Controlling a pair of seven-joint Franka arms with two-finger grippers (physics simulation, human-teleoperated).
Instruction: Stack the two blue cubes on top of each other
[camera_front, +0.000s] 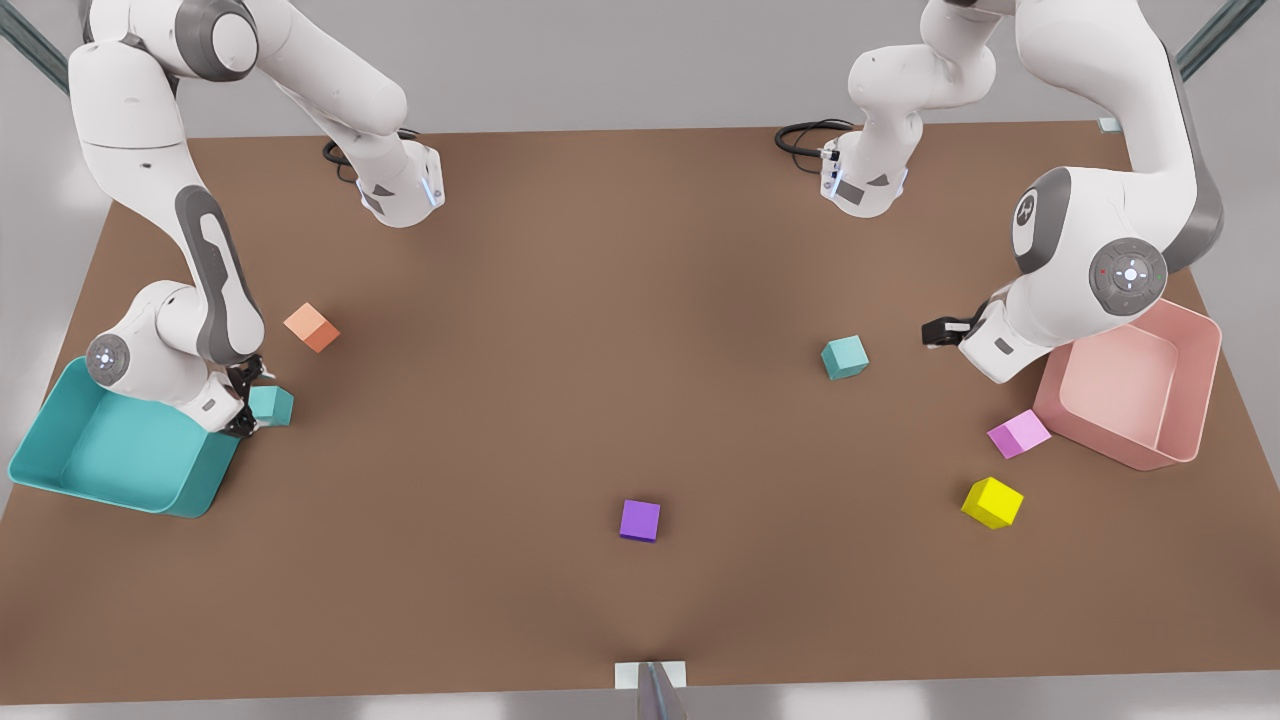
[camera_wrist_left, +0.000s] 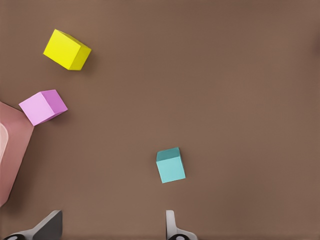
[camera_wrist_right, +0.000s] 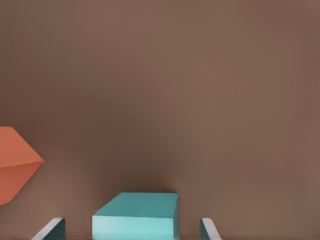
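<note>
I have the right gripper (camera_front: 243, 400) low over the table (camera_front: 560, 330) on the front view's left, just beside the teal tray (camera_front: 60, 485). Its jaws stand wide on either side of 1 of the 2 blue cubes, the near blue cube (camera_front: 271, 405), with a gap on each side, so nothing is gripped yet. In the right wrist view that cube (camera_wrist_right: 136, 216) sits a little off centre between the fingertips (camera_wrist_right: 209, 230), so I judge I should shift sideways to centre it before closing, and keep clear of the orange cube (camera_front: 312, 327) close by.

The left gripper (camera_front: 940, 330) waits on the front view's right by the pink tray (camera_front: 1190, 400), fingers spread apart, above and short of the far blue cube (camera_front: 845, 357).

Neither cube has a long axis. Both lie flat; the far one (camera_wrist_left: 170, 165) is turned slightly relative to the left fingers, so the stack needs faces aligned before I release.
</note>
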